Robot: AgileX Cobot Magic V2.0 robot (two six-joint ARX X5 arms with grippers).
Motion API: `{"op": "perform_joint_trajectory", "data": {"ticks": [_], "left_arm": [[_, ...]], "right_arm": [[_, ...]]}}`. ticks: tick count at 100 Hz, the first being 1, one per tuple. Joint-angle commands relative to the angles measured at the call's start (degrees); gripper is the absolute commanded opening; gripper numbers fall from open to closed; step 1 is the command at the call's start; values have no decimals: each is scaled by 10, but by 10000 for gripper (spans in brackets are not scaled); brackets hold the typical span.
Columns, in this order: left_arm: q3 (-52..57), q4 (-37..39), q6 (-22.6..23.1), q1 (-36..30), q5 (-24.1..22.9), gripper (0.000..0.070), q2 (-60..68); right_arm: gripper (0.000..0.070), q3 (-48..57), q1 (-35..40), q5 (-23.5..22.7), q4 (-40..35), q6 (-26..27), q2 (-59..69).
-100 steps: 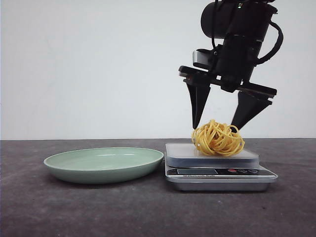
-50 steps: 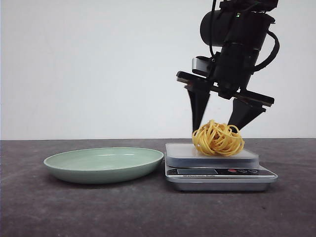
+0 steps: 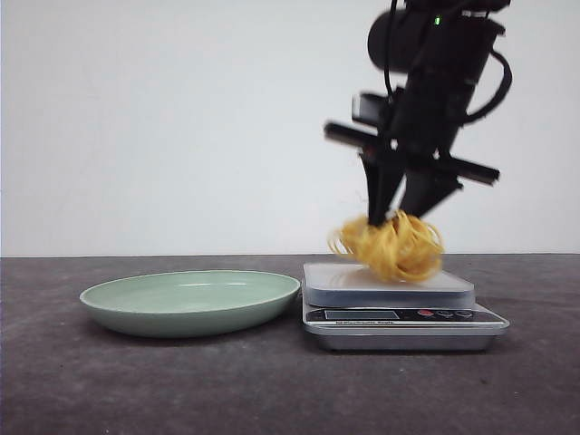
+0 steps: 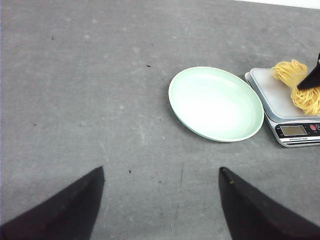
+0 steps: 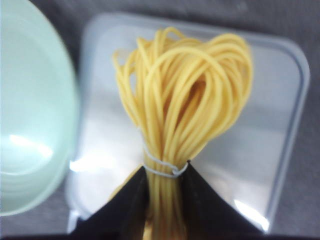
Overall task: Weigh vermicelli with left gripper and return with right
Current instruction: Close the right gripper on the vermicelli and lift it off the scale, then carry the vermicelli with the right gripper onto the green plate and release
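Above the scale (image 3: 390,288), beside the plate's (image 3: 190,304) rim, right gripper (image 3: 395,215) pinches vermicelli (image 3: 390,246); left gripper (image 4: 160,175) gapes wide.

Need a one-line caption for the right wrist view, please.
Right gripper, two black pointed fingers, shut on yellow-orange vermicelli nest above grey scale platform, pale green plate beside.

A dark grey table (image 3: 136,381) carries a pale green plate (image 3: 190,302) and, just beside it at its 3 o'clock, a silver kitchen scale (image 3: 405,319).
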Motion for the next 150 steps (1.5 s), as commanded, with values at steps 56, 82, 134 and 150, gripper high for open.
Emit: {"op": "perform_joint_trajectory", "data": {"ticks": [56, 82, 134, 150], "left_arm": [[6, -3, 2, -4, -4, 425, -1], [6, -7, 2, -4, -6, 425, -1], [6, -11, -2, -4, -6, 424, -1], [6, -11, -2, -4, -6, 424, -1]], "right_arm": [[0, 118, 150, -90, 154, 32, -10], [0, 118, 149, -90, 164, 33, 56], [0, 119, 149, -103, 208, 131, 175], [0, 119, 149, -75, 225, 174, 175]]}}
